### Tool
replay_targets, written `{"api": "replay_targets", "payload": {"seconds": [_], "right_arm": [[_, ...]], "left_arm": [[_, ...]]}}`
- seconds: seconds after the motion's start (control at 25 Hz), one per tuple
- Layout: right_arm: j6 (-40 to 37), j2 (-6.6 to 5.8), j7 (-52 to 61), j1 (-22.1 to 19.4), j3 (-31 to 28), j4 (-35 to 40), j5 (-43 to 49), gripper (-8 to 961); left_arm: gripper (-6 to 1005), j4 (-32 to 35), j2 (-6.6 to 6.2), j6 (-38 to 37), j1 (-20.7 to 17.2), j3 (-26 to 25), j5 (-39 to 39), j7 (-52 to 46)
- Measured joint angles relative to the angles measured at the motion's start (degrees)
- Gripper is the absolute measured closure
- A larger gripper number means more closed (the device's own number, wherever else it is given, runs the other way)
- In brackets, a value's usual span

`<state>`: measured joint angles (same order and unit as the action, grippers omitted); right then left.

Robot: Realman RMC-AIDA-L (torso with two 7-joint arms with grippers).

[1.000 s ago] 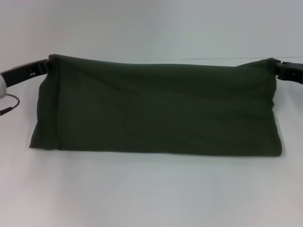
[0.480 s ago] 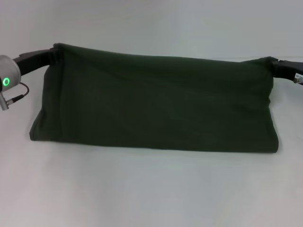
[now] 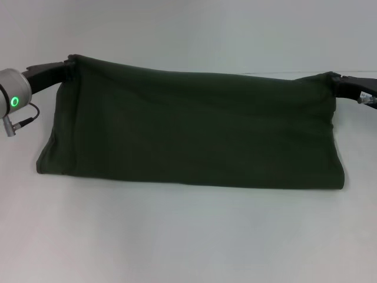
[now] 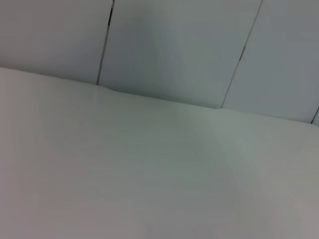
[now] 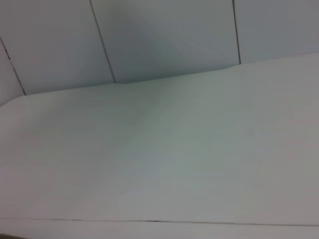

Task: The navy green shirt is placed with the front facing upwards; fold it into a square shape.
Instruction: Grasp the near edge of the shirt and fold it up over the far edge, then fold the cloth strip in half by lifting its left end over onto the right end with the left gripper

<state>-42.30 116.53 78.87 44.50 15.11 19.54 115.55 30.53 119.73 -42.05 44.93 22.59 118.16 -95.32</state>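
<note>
Both jaws pinch navy green shirt (image 3: 194, 130) top corners; hem on table (image 3: 188, 236).

Soft even overhead light, slightly hazy and soft-focused in the head view, faint shadow under the shirt (image 3: 188, 127) on the white desk (image 3: 188, 236), green indicator glow at left edge, both wrist views pale, low-contrast.

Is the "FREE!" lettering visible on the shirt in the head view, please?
No, the shirt shows only plain dark green cloth, held up at its top corners by the left end effector and right end effector.
</note>
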Motion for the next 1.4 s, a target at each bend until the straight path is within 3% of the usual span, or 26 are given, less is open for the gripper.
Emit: {"api": "replay_targets", "payload": {"seconds": [0.28, 0.48, 0.76, 0.96, 1.12, 1.24, 1.4], "right_arm": [[3.8, 0.71, -0.4, 0.6, 2.2, -0.5, -0.1, 909], [7.4, 1.65, -0.8, 1.0, 2.8, 0.3, -0.1, 907], [7.1, 1.41, -0.2, 1.1, 2.8, 0.9, -0.1, 668], [-0.8, 0.68, 3.3, -0.1, 2.8, 2.3, 0.1, 426], [-11.4, 0.22, 9.4, -3.8, 4.4, 6.1, 0.4, 233], [-17.8, -0.03, 13.6, -6.6, 6.3, 9.0, 0.4, 202], [-26.5, -0.67, 20.4, -11.0, 8.3, 13.2, 0.4, 172]], "left_arm": [[931, -0.3, 0.62, 2.6, 0.1, 0.1, 0.0, 0.1], [841, -0.2, 1.35, 6.2, 0.1, -0.1, -1.3, -0.2], [700, 1.5, 1.51, 7.5, -2.1, -0.1, -8.8, -0.2], [532, 5.1, 1.76, -2.1, -5.4, 0.0, -10.9, -0.3], [341, 7.5, 1.92, -13.1, -8.9, 0.2, -10.8, -0.6], [272, 9.6, 2.25, -19.1, -11.9, 1.4, -10.6, -1.3], [229, 15.0, 3.93, -22.4, -16.3, 4.8, -10.3, -3.0]]}}
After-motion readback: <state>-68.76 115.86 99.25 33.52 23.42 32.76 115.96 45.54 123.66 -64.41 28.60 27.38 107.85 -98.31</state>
